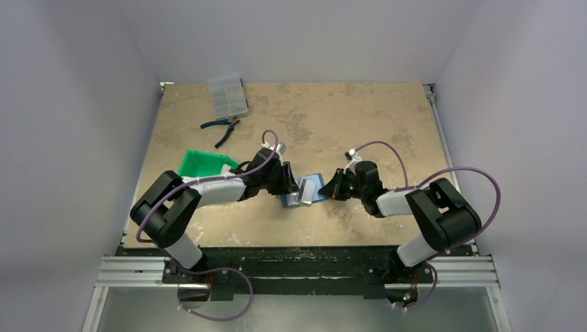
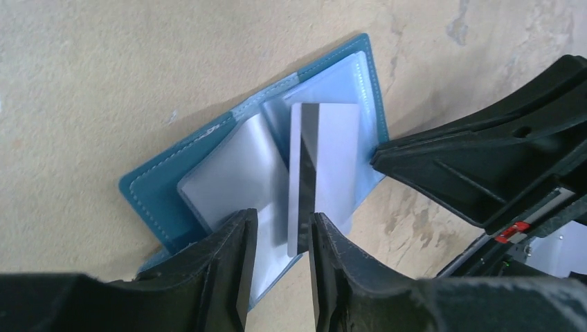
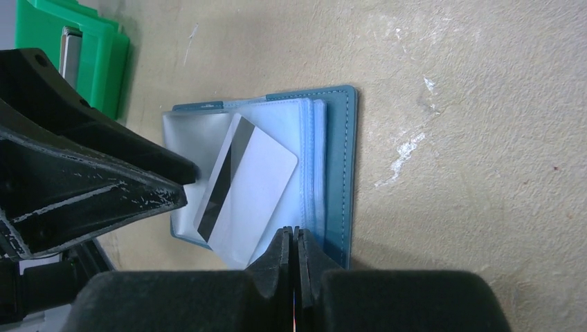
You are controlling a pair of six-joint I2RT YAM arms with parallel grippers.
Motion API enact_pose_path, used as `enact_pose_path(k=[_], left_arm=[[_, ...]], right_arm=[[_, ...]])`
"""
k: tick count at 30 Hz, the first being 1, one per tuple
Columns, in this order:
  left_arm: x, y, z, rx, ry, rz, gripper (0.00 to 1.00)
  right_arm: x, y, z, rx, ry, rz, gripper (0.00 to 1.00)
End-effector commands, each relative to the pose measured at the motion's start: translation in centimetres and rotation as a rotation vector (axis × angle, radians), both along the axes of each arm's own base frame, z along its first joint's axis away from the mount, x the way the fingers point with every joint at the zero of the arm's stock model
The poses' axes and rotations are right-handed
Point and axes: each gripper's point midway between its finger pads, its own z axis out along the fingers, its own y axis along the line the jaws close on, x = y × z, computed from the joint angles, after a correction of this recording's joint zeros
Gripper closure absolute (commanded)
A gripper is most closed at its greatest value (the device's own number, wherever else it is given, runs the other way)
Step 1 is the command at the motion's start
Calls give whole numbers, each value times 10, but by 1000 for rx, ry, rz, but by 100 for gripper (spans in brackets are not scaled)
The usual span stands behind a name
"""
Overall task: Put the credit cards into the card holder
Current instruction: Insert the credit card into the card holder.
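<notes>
The teal-blue card holder [image 1: 315, 181] lies open on the table, its shiny pockets fanned out [image 2: 228, 173]. One pale card with a black stripe [image 2: 332, 159] rests tilted on the pockets [image 3: 259, 187]. My left gripper [image 2: 280, 228] is open. The card's near end stands between its fingers, next to the right finger and apart from the left one. My right gripper [image 3: 292, 235] is shut, its tips resting on the holder's pocket edges by the teal cover [image 3: 339, 173]. In the top view the left gripper [image 1: 291, 183] and right gripper [image 1: 331, 190] flank the holder.
A green tray [image 1: 204, 164] stands just behind the left arm, with a pale card edge showing in it [image 3: 67, 48]. A clear compartment box [image 1: 227, 95] and blue-handled pliers [image 1: 223, 126] lie at the back left.
</notes>
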Motion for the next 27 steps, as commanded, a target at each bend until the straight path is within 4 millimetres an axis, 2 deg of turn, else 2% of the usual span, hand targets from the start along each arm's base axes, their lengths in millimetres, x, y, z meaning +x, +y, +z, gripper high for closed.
enact_pose_path(k=[1,5,10,19,27], left_arm=[[13,-21,16,-114,-33,-46,63],[10,-27,10,-170,12,-66,69],[7,-25,1,-172,41,-55,71],[3,-20,4,-302,76,-27,83],[2,-11,7,-381,75,20,99]], right_arm=[[-1,-1,-9,-16,14,2,98],[-1,1,-9,-10,12,10,98],[-1,1,-6,-8,2,12,98],[-1,2,-6,-7,0,21,98],[-2,3,-6,-4,0,27,98]])
